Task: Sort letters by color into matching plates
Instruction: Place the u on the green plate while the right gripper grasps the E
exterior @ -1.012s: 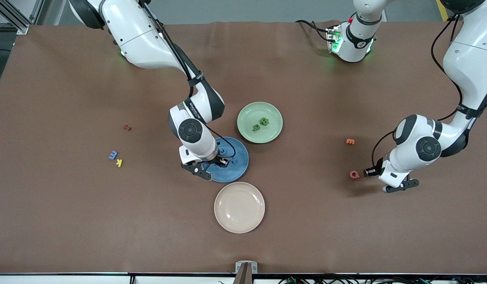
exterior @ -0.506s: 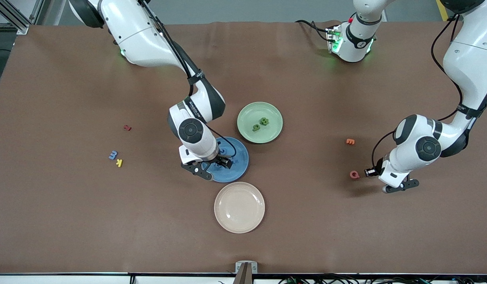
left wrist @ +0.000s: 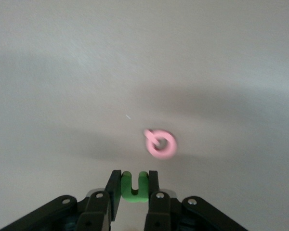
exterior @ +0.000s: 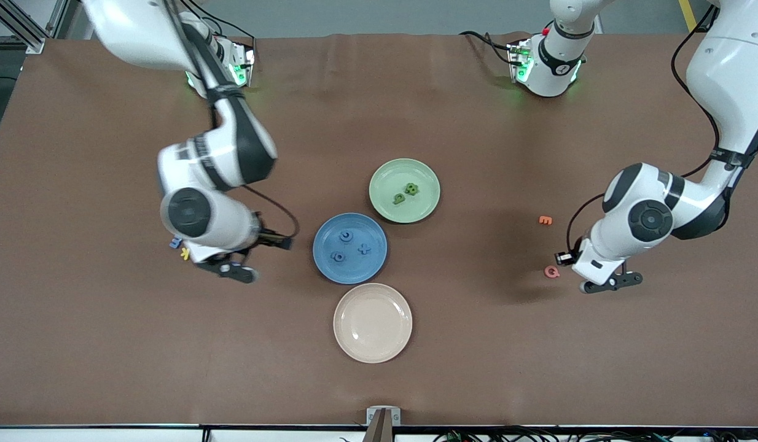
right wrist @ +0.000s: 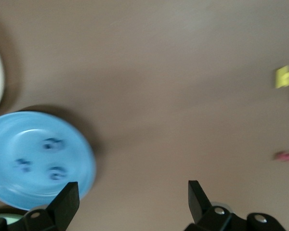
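The blue plate (exterior: 350, 267) holds three blue letters (exterior: 338, 256); it also shows in the right wrist view (right wrist: 79, 159). The pale green plate (exterior: 404, 169) holds two green letters (exterior: 410, 189). My left gripper (exterior: 563, 258) is shut on a green letter U (left wrist: 135, 190), well above the table beside the pink Q (exterior: 551, 271), as the left wrist view (left wrist: 135, 179) shows. My right gripper (exterior: 279, 241) is open and empty (right wrist: 131, 187), over bare table between the blue plate and a blue letter (exterior: 175, 243) that lies half hidden by the arm.
A beige plate (exterior: 373, 322) sits nearer the front camera than the blue plate. A yellow K (exterior: 184, 253) lies beside the half-hidden blue letter. An orange E (exterior: 545, 220) lies near the pink Q (left wrist: 161, 143). A dark red letter (right wrist: 284, 155) shows in the right wrist view.
My right gripper has left the blue plate and swung toward the right arm's end of the table; three blue letters now show in the plate. My left gripper has shifted slightly toward the plates.
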`<state>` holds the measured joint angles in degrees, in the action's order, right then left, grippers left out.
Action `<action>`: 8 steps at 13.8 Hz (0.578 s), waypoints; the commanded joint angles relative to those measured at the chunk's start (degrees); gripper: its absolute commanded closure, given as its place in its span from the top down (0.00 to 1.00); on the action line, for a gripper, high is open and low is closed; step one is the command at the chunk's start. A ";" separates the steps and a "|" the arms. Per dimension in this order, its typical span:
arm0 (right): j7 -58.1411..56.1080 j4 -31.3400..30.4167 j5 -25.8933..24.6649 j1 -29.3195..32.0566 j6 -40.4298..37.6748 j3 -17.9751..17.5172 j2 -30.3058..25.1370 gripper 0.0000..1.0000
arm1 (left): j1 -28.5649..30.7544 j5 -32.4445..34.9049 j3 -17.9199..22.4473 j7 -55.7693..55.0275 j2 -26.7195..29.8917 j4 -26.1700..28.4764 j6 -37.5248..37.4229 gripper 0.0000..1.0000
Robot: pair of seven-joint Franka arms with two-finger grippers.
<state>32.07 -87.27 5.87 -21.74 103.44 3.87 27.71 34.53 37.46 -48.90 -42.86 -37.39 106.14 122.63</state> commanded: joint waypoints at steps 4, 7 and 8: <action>-18.15 -7.47 -4.47 11.34 0.88 -1.14 -3.89 1.00 | -2.08 -0.37 -8.84 -15.91 0.65 1.26 -3.80 0.00; -27.91 -9.66 -4.47 16.89 3.42 -1.14 -3.72 1.00 | -8.49 -0.72 -8.84 -24.09 0.39 1.09 -3.80 0.00; -29.68 -11.07 -4.47 18.30 5.00 -1.14 -3.80 1.00 | -10.34 -0.72 -8.84 -26.72 -0.13 0.83 -3.71 0.00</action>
<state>6.35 -94.42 2.05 -6.53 105.70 3.94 25.72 27.23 37.25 -57.65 -65.10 -37.35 107.19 119.40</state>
